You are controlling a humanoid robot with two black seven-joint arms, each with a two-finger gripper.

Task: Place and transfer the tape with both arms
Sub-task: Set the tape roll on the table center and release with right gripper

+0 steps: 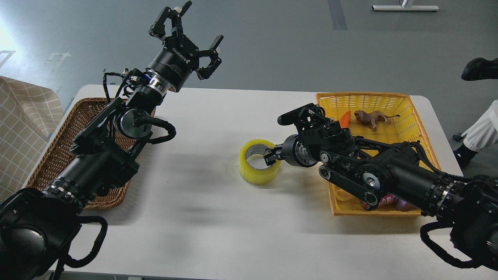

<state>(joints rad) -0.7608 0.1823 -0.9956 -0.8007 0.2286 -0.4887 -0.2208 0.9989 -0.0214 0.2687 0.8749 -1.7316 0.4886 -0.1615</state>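
The yellow tape roll (257, 166) with a grey-white core rests on the white table (218, 217) near its middle. My right gripper (271, 153) is shut on the roll's right wall, one finger inside the core and one outside. My right arm reaches in from the lower right over the yellow basket (393, 102). My left gripper (186, 23) is open and empty, raised high above the table's far left edge, well away from the tape.
A brown wicker basket (58, 155) lies at the left under my left arm. The yellow basket at the right holds a toy lion (371, 116), an orange piece (345, 116) and other toys partly hidden by my arm. A person's leg (482, 128) shows at the far right.
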